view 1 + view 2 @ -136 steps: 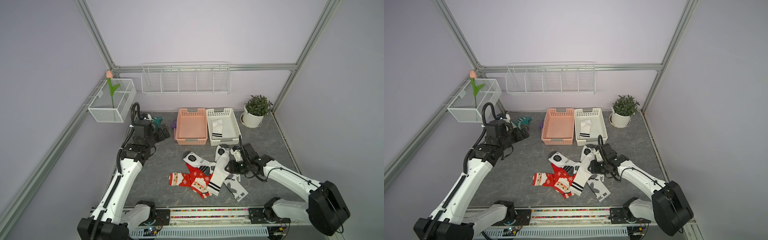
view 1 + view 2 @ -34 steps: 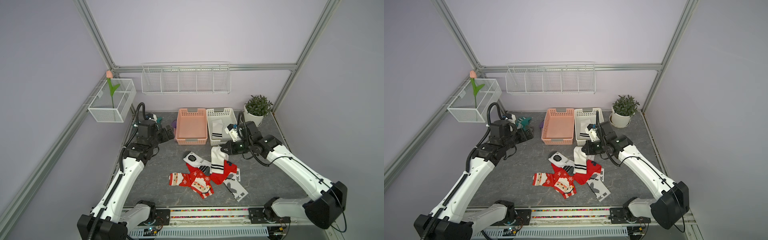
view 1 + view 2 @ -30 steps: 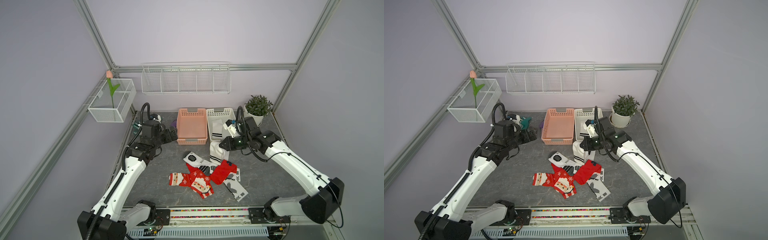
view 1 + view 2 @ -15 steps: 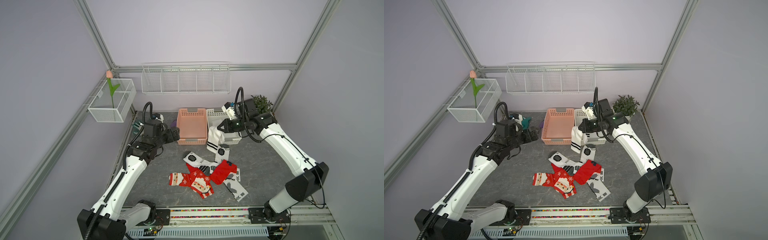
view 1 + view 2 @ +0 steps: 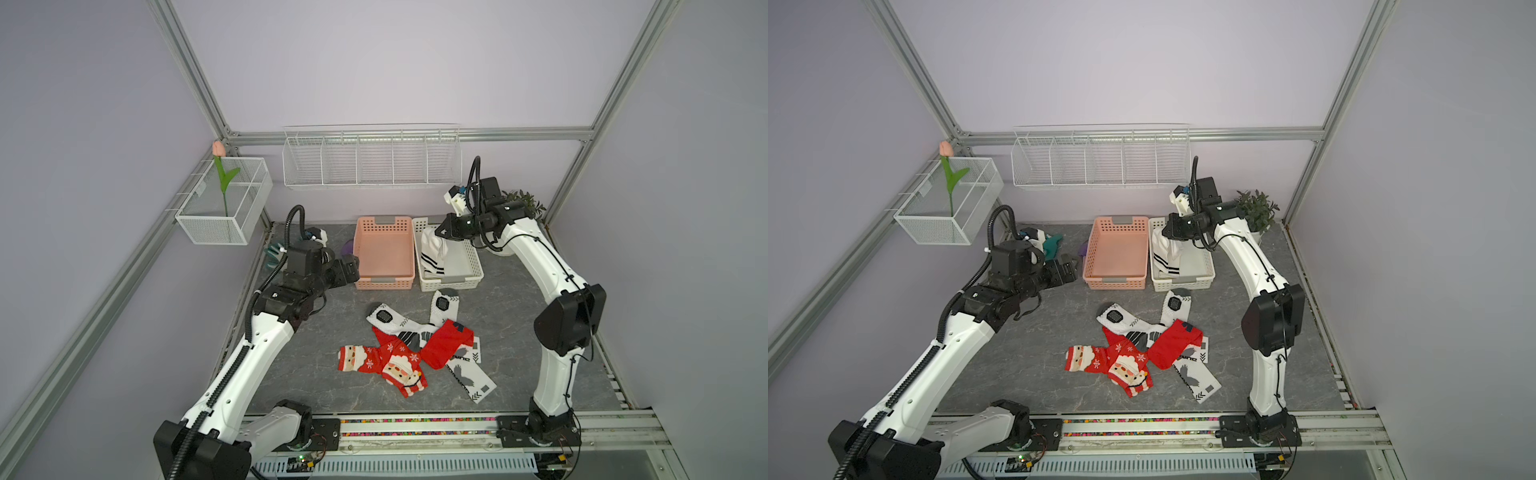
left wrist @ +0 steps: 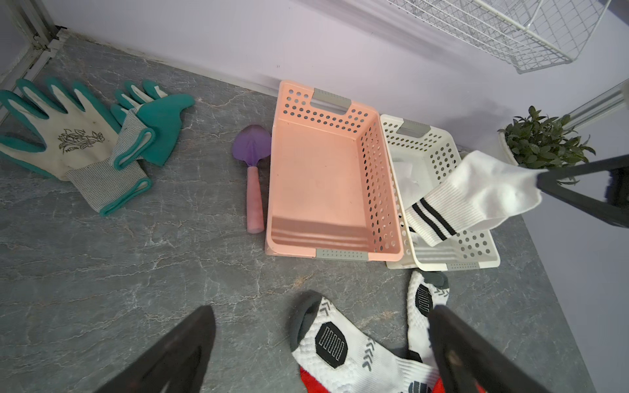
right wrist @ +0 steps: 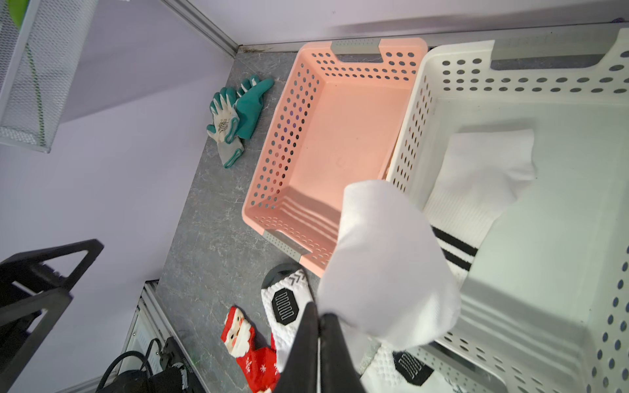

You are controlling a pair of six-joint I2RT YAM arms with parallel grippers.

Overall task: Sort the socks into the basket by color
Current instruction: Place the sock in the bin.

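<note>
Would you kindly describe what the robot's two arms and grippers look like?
The left arm and right arm have white shells with black joint housings. A black cable arcs over each wrist. The left gripper and right gripper have black, tapering triangular fingers.

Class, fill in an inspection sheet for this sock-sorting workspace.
Surface: grey marbled tabletop, nothing spilled.
Job's things: striped white sock hangs over white basket, which holds a second white sock; pink basket empty; red Santa socks and white printed socks piled in front.
Clutter: teal work gloves, purple trowel.
Grippers: left gripper open, empty; right gripper shut on striped white sock.
Cables: black cable arches over each wrist.
Surroundings: wire shelf, wire box with tulip, potted plant.
</note>
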